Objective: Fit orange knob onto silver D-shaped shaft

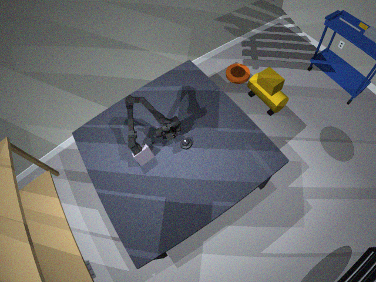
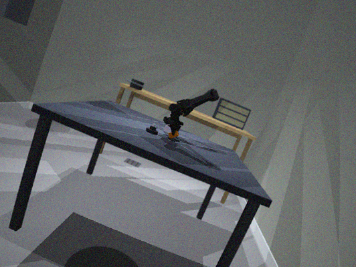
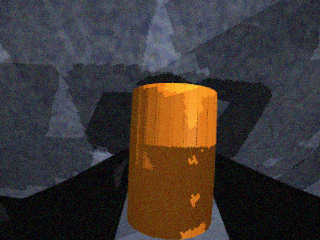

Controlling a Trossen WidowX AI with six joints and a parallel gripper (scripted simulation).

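The orange knob (image 2: 171, 135) (image 3: 172, 120) is a smooth cylinder. My gripper (image 2: 173, 133) (image 3: 170, 159) is shut on it, with a dark finger on each side. It holds the knob low over the table; whether the knob touches the top is hard to tell. In the top view the gripper (image 1: 173, 133) covers the knob. The round dark pedestal (image 1: 190, 145) (image 2: 151, 131) stands a short way from the gripper, with the small silver shaft (image 1: 185, 141) upright on it. The knob's hole and the shaft's flat side cannot be made out.
A pale box (image 1: 144, 156) is at the arm's base on the dark table (image 1: 182, 182) (image 2: 102, 127). Beyond the table are a yellow machine (image 1: 270, 91), an orange ring (image 1: 230, 79), a blue cart (image 1: 339, 71) and a wooden bench (image 2: 155, 99).
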